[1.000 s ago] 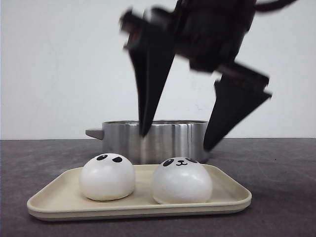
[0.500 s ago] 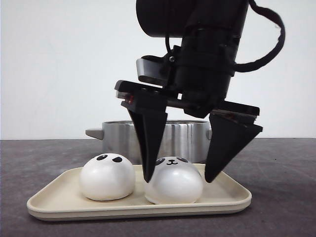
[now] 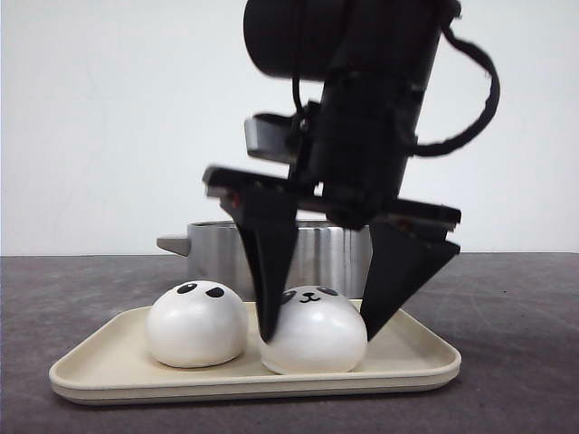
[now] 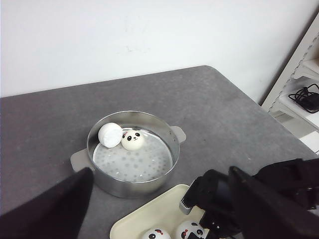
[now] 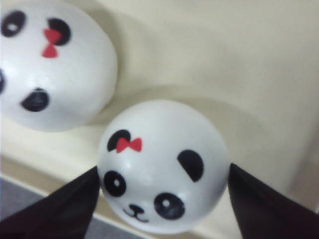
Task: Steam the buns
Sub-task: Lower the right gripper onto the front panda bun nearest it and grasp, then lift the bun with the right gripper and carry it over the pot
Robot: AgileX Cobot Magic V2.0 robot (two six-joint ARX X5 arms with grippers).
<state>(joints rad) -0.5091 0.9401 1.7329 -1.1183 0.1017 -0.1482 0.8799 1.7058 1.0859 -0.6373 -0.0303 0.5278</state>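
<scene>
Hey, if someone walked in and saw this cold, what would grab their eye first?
The big black right gripper straddling a panda bun on the cream tray, jaws open at its sides. A second bun sits beside it. Behind the tray, a steel steamer pot already holds two more buns.

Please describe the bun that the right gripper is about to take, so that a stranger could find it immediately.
Find the beige tray in front of the steel pot. Two panda buns sit on it. The wanted bun is the robot's-right one, between the fingers of the open right gripper; the other bun stands free.
</scene>
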